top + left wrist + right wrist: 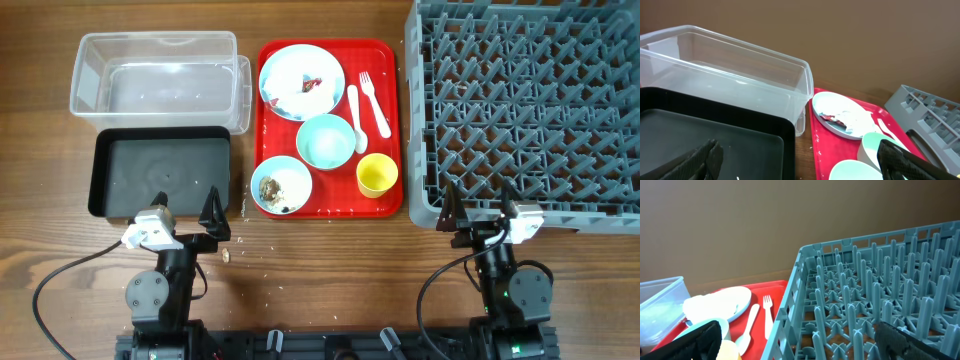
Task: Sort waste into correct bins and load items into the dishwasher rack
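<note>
A pale blue plate with a red wrapper and white napkin lies at the back of a red serving tray. An empty pale blue bowl sits mid-tray. A second bowl holds brown scraps. A yellow cup, white spoon and fork lie on the right. The clear tub and black tray stand left, the grey rack right. My left gripper is open over the black tray's front. My right gripper is open at the rack's front edge.
A small crumb lies on the wooden table in front of the black tray. The plate and clear tub show in the left wrist view. The fork and rack show in the right wrist view.
</note>
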